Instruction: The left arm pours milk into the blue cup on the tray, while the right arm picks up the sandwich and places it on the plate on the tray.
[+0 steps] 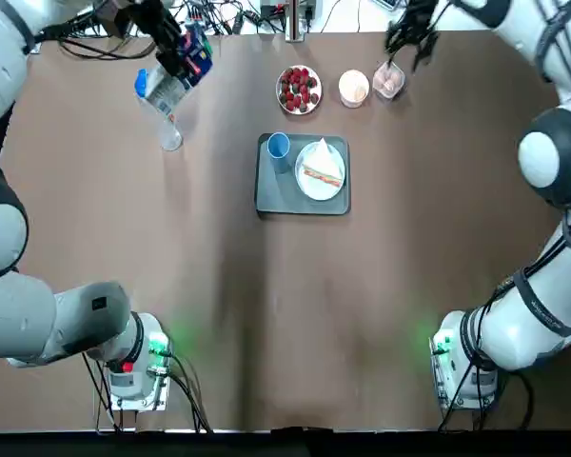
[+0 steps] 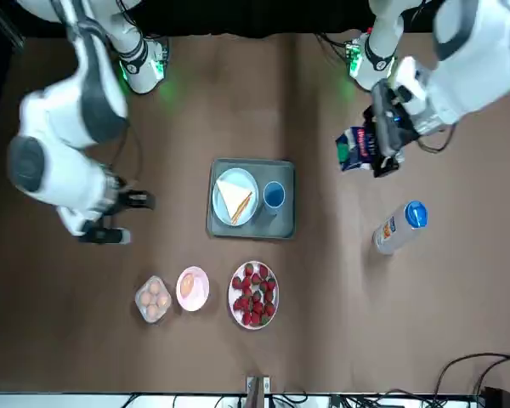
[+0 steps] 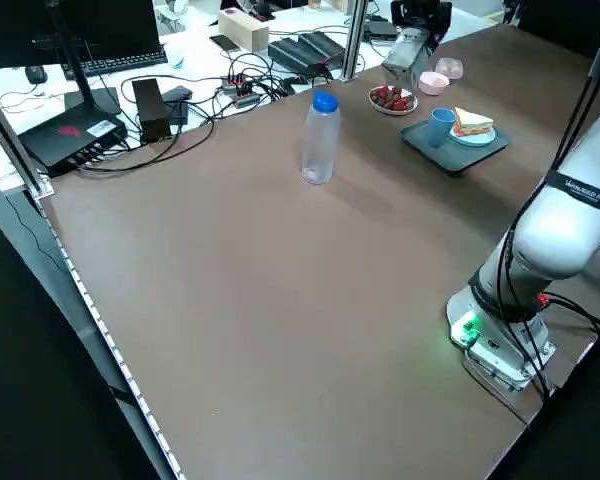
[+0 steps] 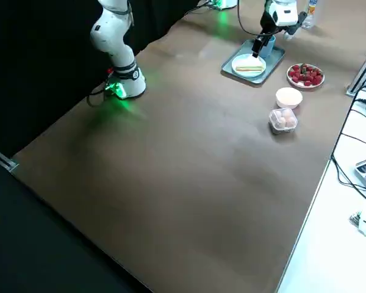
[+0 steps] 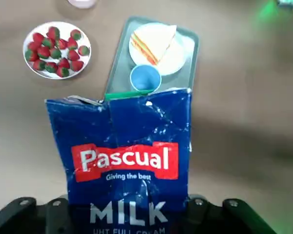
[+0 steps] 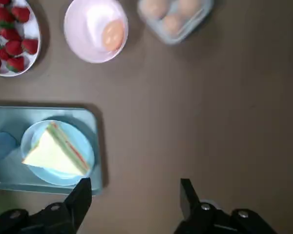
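Note:
My left gripper (image 2: pixel 381 140) is shut on a blue milk carton (image 5: pixel 127 156), held in the air at the far left of the table, well apart from the tray (image 1: pixel 271 195). The blue cup (image 1: pixel 278 145) stands at the tray's far left corner. A triangular sandwich (image 6: pixel 56 153) lies on the light plate (image 1: pixel 309 186) on the tray. My right gripper (image 6: pixel 134 200) hovers open and empty at the far right, near a clear box of eggs (image 1: pixel 388 80), off the tray's right side.
A water bottle with a blue cap (image 1: pixel 162 105) stands under and beside the held carton. A plate of strawberries (image 1: pixel 299 89) and a pink bowl holding an egg (image 1: pixel 353 88) sit just beyond the tray. Cables run along the far edge.

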`<state>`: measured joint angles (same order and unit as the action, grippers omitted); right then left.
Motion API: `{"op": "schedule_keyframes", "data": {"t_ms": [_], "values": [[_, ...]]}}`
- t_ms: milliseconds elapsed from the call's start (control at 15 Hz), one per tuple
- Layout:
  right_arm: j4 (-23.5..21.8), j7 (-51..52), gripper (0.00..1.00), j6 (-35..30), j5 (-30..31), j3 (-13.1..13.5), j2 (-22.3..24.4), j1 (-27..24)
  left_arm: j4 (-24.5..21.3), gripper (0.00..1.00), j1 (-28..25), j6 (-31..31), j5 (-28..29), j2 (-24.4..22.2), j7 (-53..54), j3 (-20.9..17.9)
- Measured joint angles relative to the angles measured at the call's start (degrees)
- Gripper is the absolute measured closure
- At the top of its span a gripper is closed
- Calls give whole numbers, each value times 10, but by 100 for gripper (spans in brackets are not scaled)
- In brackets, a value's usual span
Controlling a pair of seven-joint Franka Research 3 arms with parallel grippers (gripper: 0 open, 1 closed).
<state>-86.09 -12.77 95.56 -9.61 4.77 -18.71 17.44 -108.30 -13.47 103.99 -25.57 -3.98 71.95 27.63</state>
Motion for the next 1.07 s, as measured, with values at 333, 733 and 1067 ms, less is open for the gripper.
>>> {"op": "schedule_keyframes", "data": {"t_ms": [333, 733, 1067], "values": [[0, 86, 18, -46, 9, 1, 75, -85, -10, 49, 111, 113, 123, 67, -51, 4], [-1, 94, 0, -115, 58, -3, 184, -107, -5, 49, 188, 204, 285, 180, -149, 4], [-7, 94, 0, -108, 60, -3, 196, -107, 25, 50, 228, 206, 406, 230, -250, 4]]}}
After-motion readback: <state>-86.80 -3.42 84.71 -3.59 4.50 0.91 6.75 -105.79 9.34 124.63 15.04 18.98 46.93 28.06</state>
